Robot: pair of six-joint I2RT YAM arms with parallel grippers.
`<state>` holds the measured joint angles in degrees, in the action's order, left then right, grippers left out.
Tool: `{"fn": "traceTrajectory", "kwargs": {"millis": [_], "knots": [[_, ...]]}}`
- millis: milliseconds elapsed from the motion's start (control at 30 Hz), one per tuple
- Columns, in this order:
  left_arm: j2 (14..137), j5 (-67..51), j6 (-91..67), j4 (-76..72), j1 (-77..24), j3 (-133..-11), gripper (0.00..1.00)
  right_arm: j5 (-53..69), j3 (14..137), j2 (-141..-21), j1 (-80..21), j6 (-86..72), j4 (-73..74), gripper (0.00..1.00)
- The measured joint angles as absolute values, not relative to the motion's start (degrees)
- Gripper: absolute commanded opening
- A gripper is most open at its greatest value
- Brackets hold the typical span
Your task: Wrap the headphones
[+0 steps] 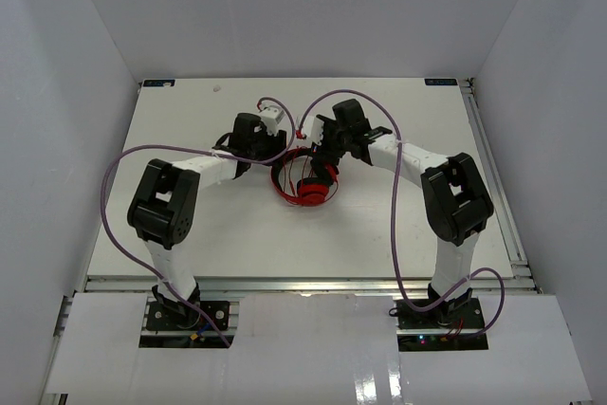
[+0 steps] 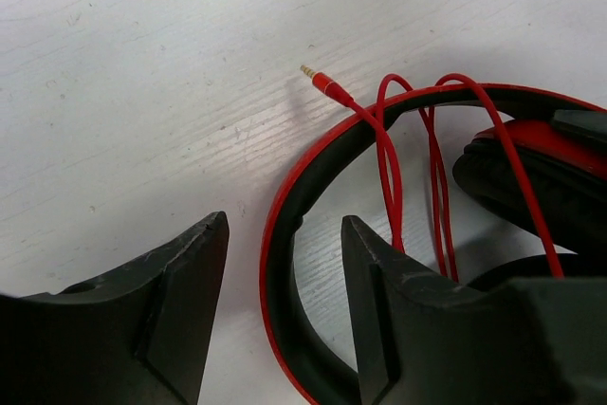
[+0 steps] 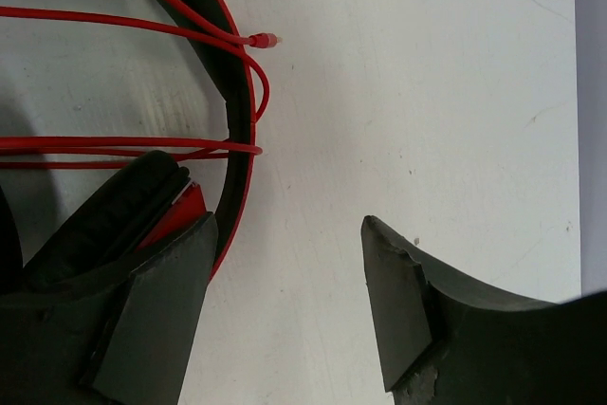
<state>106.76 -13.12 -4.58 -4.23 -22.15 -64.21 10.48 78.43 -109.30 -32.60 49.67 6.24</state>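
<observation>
Left wrist view, left end effector (image 2: 285,267) spread astride headphones (image 2: 302,187), right end effector (image 3: 289,272) spread, holding nothing.

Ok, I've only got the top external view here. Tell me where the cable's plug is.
Observer: The plug pokes out just past the headband outer edge, free of both tools.
Operator: Give me the left tool's state.
Observer: The left tool is open, the headband running through its gap.
Operator: Now the right one.
Observer: The right tool is open too, nothing in its gap; the headband sits beside it.
</observation>
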Motion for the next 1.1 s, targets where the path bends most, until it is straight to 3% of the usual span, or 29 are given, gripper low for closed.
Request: {"fn": "traceTrajectory", "kwargs": {"millis": [333, 633, 900, 1100], "knots": [[103.9, -14.7, -5.4, -4.1, -20.7, -64.2, 0.7, 11.2, 79.4, -109.9, -32.1, 47.2, 6.2, 0.7], [103.6, -10.2, -6.6, -1.1, -17.2, -65.6, 0.85, 14.1, 79.4, -108.0, -30.7, 44.6, 8.3, 0.75], [101.1, -8.2, -7.8, 0.0, -14.7, -65.8, 0.94, 18.1, 78.7, -101.1, -30.0, 38.9, 9.5, 0.92], [93.6, -8.2, -8.6, 0.7, -13.1, -65.5, 0.98, 22.3, 72.6, -89.8, -26.7, 32.2, 9.9, 0.9]]}}
